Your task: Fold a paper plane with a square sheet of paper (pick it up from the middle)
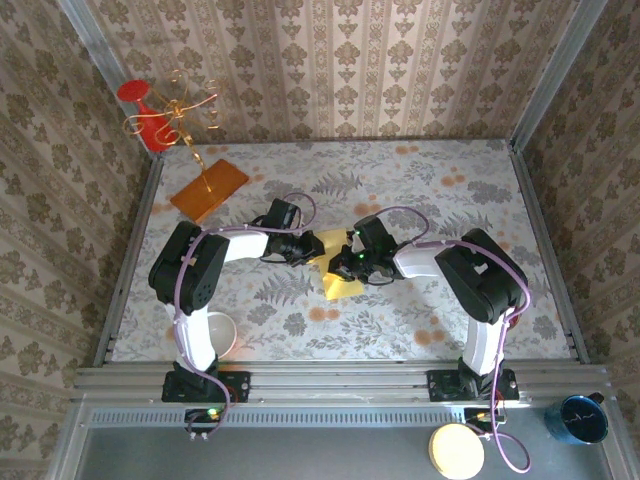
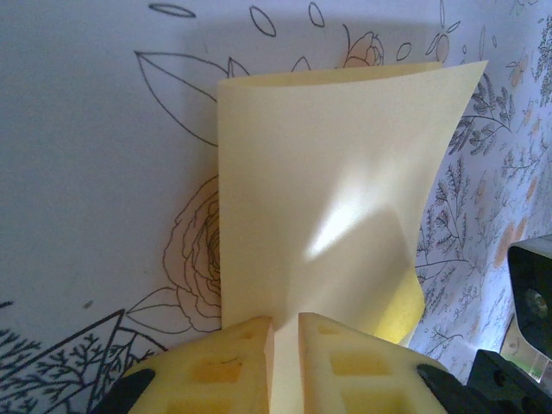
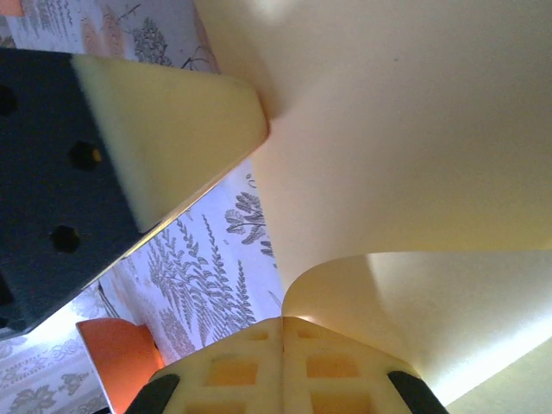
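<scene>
We found both grippers on the square sheet of paper (image 2: pixel 336 172), holding it between them. The left gripper (image 2: pixel 285 332) had its pads drawn in to a thin slit, the sheet's edge running down into that slit – clamped on the paper, as far as we could see. From those pads the sheet rose straight ahead, bowed, and its far corners curled off the floral surface (image 2: pixel 95 155).

The right gripper (image 3: pixel 283 332) had its pads pressed together. A loop of the same sheet sprang up directly from its tips and spread overhead, so we judged it pinched too. Up and to the left of those tips, one of the left gripper's fingers (image 3: pixel 172 112) touched the paper.

We judged the task to be at an early stage – the sheet was picked up and bent over, but we saw no sharp crease, no point and no centre line. The folds that make a paper plane all seemed left to do.
</scene>
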{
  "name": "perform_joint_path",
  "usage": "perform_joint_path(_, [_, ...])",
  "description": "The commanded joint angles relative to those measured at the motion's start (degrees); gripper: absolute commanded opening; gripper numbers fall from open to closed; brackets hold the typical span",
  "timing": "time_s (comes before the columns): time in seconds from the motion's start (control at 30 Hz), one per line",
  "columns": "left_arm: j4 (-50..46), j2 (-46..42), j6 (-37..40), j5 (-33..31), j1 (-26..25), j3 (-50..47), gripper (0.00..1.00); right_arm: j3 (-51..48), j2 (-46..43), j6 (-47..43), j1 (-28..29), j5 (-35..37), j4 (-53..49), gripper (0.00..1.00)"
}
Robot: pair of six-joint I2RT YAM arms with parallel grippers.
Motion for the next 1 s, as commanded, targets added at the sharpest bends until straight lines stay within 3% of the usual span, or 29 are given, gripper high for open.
perform_joint_path(0.0, [-2.4,1.5,1.2,-1.3,-0.1,0.5,0.17,1.5,1.0,0.8,0.4,2.6,-0.3,0.02])
perform_joint_path(0.97, [-2.2,1.7,1.1,-0.9,-0.1,0.5,0.16,1.7,2.6,1.4,0.4,0.8,2.2,0.02])
